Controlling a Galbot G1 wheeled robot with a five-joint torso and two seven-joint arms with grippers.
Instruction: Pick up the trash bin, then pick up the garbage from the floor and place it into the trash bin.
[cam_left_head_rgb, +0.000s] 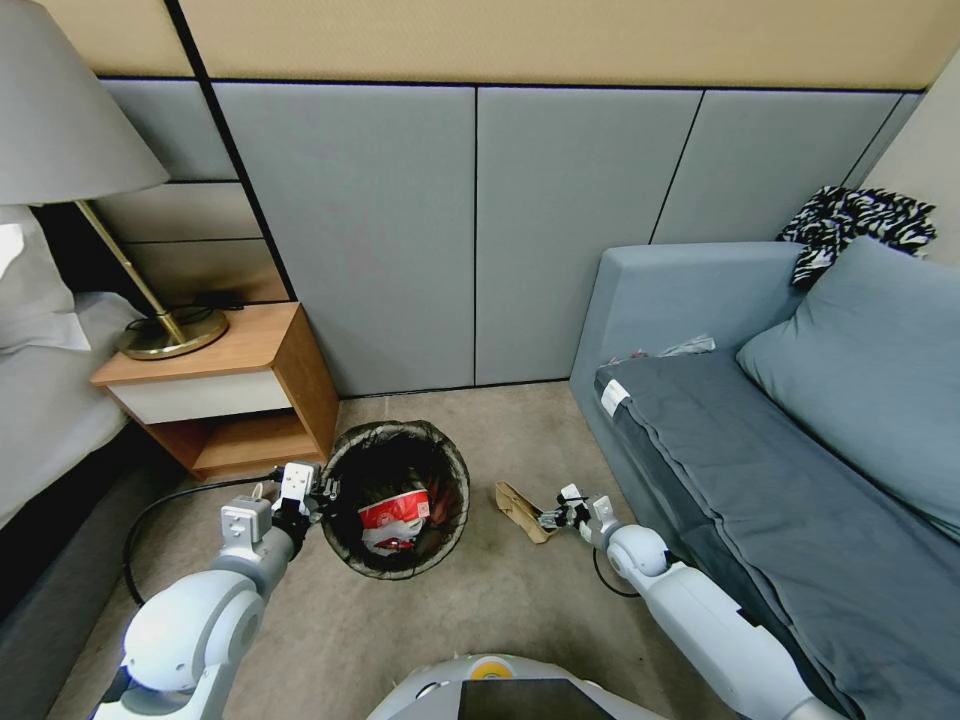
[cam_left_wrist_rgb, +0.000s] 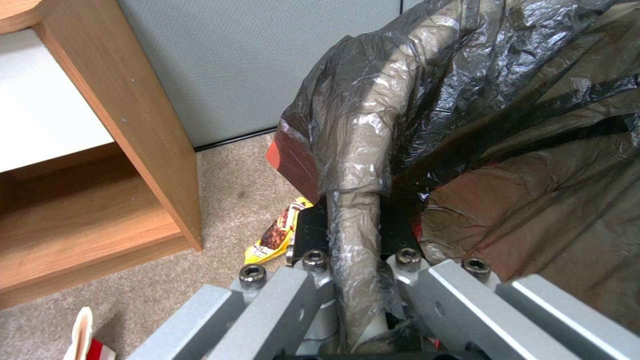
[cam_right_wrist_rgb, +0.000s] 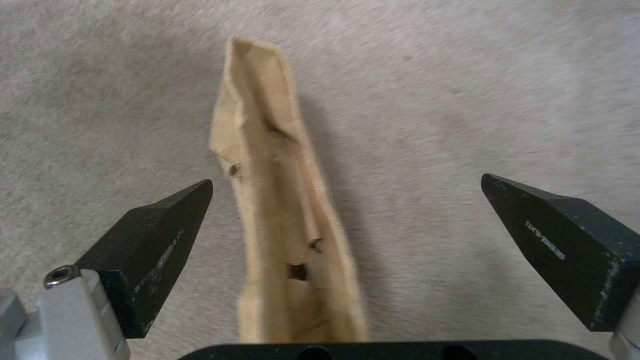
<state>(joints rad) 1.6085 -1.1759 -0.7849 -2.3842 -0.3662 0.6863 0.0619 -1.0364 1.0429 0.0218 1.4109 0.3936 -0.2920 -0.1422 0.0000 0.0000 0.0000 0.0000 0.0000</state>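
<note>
Clamped on the bag-covered rim, the left gripper (cam_left_wrist_rgb: 353, 280) holds the small round bin lined with crinkly black plastic (cam_left_head_rgb: 396, 497) beside the wooden bedside cabinet (cam_left_head_rgb: 225, 395), its mouth facing up, presumably so litter can be dropped straight in. Some red-and-white packaging already lies inside. Near the cabinet's foot, a yellow snack wrapper (cam_left_wrist_rgb: 275, 237) rests on the beige short-pile carpet (cam_left_head_rgb: 520, 610), partly behind the bin. To the right, the tan paper bag (cam_right_wrist_rgb: 280, 215) lies flat on the carpet between bin and grey sofa (cam_left_head_rgb: 760, 440). Over it the right gripper (cam_right_wrist_rgb: 347, 220) hovers with fingers spread wide, one each side of the bag and touching neither edge, apparently lined up to close across its narrow width.
</note>
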